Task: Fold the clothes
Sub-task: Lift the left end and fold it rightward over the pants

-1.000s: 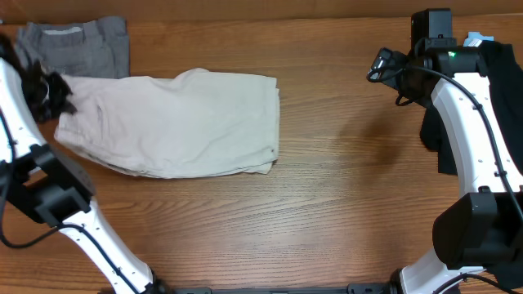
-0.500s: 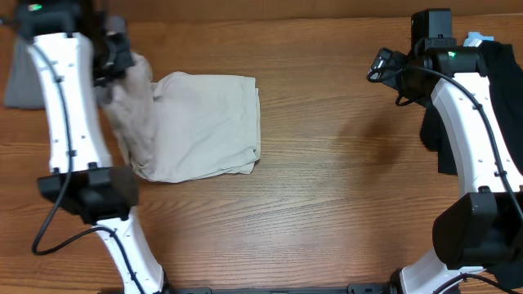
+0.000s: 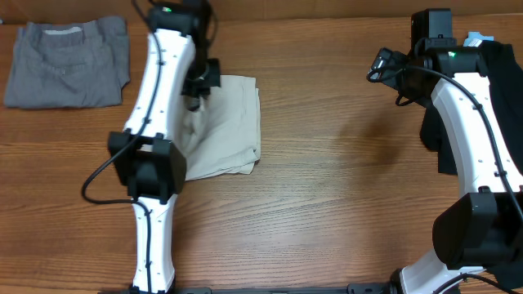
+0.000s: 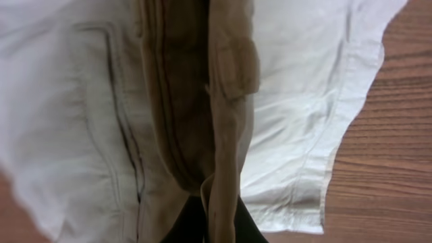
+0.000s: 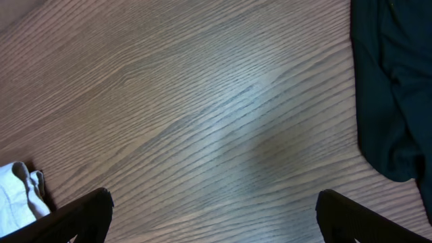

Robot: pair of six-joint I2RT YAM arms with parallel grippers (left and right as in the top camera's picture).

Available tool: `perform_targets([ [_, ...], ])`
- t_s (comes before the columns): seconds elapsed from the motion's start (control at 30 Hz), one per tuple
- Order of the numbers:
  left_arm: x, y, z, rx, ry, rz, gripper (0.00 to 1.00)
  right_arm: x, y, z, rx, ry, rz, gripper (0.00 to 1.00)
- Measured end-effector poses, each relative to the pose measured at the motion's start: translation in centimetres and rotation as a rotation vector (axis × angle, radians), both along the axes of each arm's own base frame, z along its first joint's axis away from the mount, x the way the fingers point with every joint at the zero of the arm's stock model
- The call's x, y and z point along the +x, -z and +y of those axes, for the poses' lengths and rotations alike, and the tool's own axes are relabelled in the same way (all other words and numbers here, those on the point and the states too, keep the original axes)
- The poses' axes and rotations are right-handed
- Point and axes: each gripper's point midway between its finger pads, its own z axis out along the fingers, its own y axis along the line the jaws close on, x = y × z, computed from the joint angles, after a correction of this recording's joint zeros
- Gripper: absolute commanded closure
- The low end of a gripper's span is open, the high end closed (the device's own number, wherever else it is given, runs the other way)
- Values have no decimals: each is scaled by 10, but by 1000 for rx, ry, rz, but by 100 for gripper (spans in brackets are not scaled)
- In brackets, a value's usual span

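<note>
The cream shorts (image 3: 229, 122) lie folded on the table (image 3: 327, 212) left of centre, their right edge straight and their left part hidden under the left arm. The left gripper (image 3: 196, 86) hangs over the shorts' upper left portion and is clamped on them. In the wrist view a ridge of the cream cloth, showing a waistband seam and a belt loop, rises between its dark fingers (image 4: 181, 228) and is pinched there, while the rest of the garment spreads out below on the wood. The grey shorts (image 3: 69, 61) lie flat at the far left corner, apart from the cream pair. The black garment (image 3: 500, 90) lies along the table's right edge, partly under the right arm, with a blue tag (image 3: 476, 38) at its far end. The right gripper (image 5: 214, 206) hovers above bare wood near the far right, its fingers (image 5: 81, 219) spread wide and holding nothing, with the black garment near it
</note>
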Motion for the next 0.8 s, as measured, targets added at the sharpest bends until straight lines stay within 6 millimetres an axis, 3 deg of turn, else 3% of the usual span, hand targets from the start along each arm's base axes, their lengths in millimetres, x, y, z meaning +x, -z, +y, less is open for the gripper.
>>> perform_targets([
  [0.17, 1, 8, -21, -2, 38, -6, 96, 0, 0, 0, 0, 0, 0, 0],
  [0.57, 5, -10, -23, -12, 13, -47, 96, 0, 0, 0, 0, 1, 0, 0],
  [0.8, 5, -9, -44, -18, 55, -65, 96, 0, 0, 0, 0, 0, 0, 0],
])
